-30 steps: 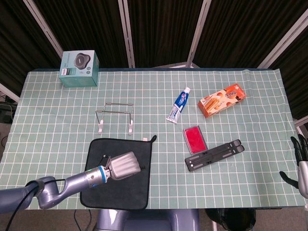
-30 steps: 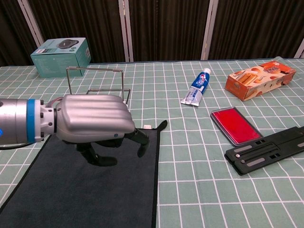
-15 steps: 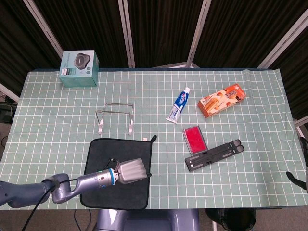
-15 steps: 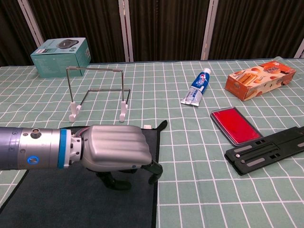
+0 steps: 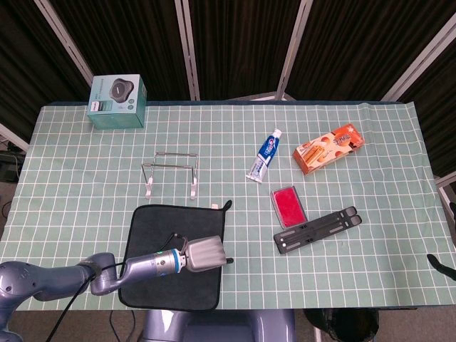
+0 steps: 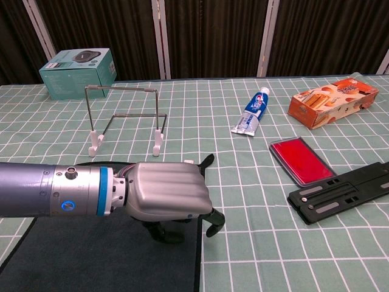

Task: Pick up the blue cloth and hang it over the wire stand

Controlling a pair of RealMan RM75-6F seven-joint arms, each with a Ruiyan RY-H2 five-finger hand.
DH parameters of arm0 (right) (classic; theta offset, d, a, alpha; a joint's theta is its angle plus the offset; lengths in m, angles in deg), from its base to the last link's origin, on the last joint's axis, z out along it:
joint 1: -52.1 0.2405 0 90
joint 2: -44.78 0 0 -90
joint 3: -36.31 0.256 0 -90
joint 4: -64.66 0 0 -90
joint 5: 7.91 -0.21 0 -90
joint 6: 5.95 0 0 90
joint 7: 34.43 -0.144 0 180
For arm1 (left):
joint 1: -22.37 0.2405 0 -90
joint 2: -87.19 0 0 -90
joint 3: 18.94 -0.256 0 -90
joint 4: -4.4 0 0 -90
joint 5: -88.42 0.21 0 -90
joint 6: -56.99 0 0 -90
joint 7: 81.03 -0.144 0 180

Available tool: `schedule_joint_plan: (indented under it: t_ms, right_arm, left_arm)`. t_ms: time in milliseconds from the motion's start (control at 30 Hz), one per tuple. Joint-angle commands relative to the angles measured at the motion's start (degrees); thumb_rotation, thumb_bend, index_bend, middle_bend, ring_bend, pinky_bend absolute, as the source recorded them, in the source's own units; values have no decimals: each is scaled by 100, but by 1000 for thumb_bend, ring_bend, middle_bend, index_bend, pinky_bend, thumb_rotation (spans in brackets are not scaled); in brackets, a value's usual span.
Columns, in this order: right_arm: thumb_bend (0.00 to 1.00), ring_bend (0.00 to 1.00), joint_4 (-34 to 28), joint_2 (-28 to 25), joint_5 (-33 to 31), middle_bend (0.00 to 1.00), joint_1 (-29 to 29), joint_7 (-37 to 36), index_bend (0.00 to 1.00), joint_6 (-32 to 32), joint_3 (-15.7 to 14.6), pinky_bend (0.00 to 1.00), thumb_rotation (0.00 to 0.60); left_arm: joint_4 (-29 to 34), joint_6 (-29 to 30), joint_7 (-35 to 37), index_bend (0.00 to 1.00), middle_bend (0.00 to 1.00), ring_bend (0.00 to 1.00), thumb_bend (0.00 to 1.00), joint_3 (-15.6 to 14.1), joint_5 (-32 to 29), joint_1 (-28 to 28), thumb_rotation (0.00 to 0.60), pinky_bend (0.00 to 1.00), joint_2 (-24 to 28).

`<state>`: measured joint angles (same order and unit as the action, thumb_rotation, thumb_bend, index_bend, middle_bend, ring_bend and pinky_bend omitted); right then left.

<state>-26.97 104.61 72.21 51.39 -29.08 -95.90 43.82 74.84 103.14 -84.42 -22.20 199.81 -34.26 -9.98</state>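
The dark blue cloth (image 5: 153, 228) lies flat near the table's front edge, also visible in the chest view (image 6: 73, 255). Behind it stands the wire stand (image 5: 174, 152), upright on white feet (image 6: 121, 87). My left hand (image 5: 205, 254) hovers palm down over the cloth's right edge (image 6: 167, 191). Its fingers are bent downward, one fingertip (image 6: 213, 222) reaching past the edge onto the table mat, and nothing is lifted. Only a dark tip of my right hand (image 5: 436, 262) shows at the far right border of the head view.
A teal box (image 5: 117, 102) sits at the back left. To the right of the wire stand are a toothpaste tube (image 5: 265, 155), an orange carton (image 5: 329, 148), a red case (image 5: 288, 205) and a black folding bracket (image 5: 317, 229).
My left hand has slid right and toward the front across the cloth to its right edge. The right hand has drawn almost fully out of the head view.
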Motion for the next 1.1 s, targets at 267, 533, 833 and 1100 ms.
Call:
schedule_joint_plan:
  t_ms: [267,533,833,1100]
  right_arm:
    - [0,0,-2,-6,7,0,-1,-7,0,7,-11,0,600]
    - [0,0,-5,-29,-23,0,-6,-37,0,21,-7,0,600]
    - [0,0,5,-47,-66,0,19,-98,0,105,-8,0,600]
    - [0,0,17,-44,-91,0,32,-101,0,149,-14,0,600]
  left_arm:
    - [-40,-148,-256,403,1000,1000,397,-16,-222,-76,600,1000,12]
    - [-172,-183,-575,402,1000,1000,397,-3,-475,-38,600,1000,-167]
    - [-256,-133,-552,509,1000,1000,402,-108,-582,-96,600,1000,-229]
    - [-349,116,-366,560,1000,1000,402,-231,-577,-93,600,1000,-251]
